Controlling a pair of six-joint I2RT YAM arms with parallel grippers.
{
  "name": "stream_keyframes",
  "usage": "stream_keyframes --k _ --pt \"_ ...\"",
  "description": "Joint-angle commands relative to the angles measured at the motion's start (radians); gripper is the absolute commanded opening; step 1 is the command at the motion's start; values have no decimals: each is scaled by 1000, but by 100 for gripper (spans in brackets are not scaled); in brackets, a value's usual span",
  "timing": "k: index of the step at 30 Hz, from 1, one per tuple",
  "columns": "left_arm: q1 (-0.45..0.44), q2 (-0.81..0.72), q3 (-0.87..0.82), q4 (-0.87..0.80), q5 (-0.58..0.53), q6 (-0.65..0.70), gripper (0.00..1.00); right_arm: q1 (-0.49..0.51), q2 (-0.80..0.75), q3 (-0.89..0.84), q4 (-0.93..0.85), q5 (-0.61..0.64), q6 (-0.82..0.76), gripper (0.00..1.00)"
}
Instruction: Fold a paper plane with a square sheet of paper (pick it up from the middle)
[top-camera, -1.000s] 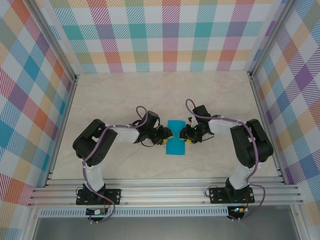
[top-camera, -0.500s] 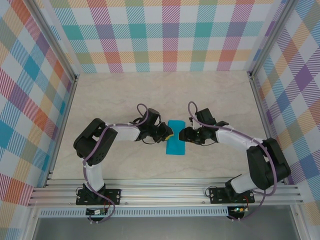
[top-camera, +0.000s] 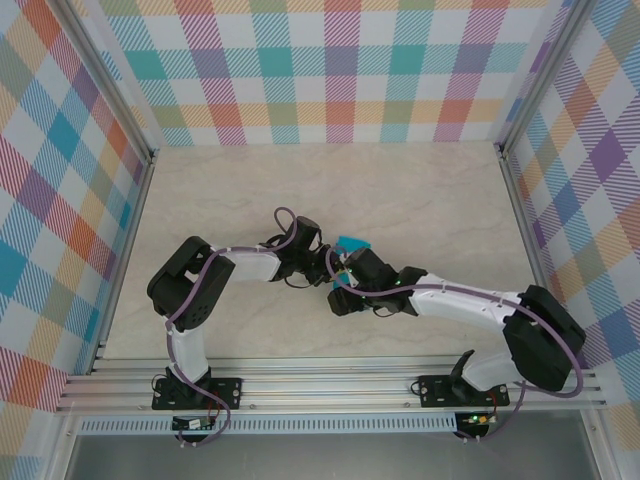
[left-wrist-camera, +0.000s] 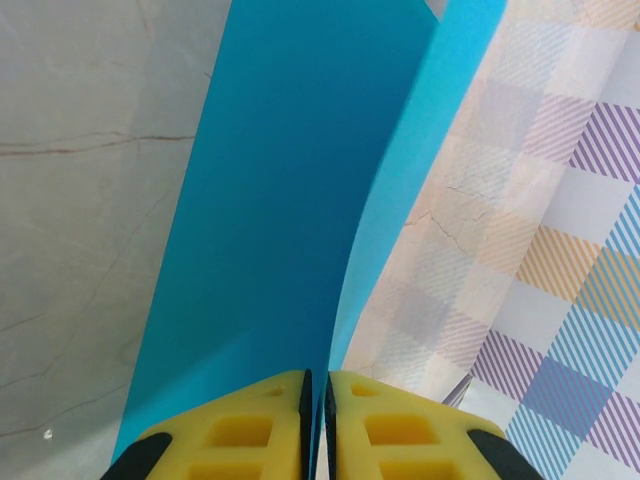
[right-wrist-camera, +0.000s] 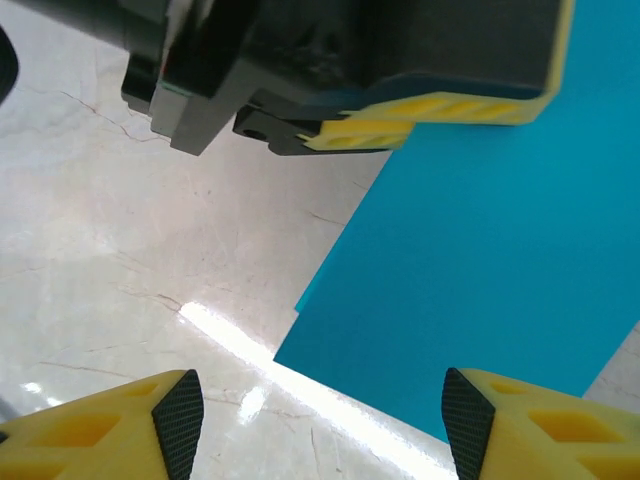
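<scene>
top view: the thin teal-blue square sheet of paper (top-camera: 352, 243) peeks out mid-table between the two wrists, over the pale marble-look table (top-camera: 420, 190). left wrist: the left gripper (left-wrist-camera: 316, 385) has its yellow pads pressed together, pinching the doubled sheet's edge. right wrist: the right gripper (right-wrist-camera: 322, 420) is spread, holding nothing, near the sheet. i judge the sheet light, limp and crease-prone; pinch near the fold.

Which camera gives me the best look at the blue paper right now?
Left wrist: the paper runs up the frame as two flaps, pinched by the left gripper, jaws shut. Right wrist shows one flat face and a corner under that gripper. Top external shows a small teal sliver of it.
</scene>
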Motion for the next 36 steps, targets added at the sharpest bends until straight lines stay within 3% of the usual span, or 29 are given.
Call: stream_keyframes --k 1,9,18,36 --pt "9 -4 22 -24 25 2 14 28 25 34 -10 133 -25 67" --pt "9 -4 21 -18 29 2 14 86 99 70 -15 205 -36 66" --pt "9 -3 23 -20 32 2 14 101 93 70 -20 258 -29 57" --pt "9 -6 24 -26 30 7 15 95 43 65 -71 273 -38 9"
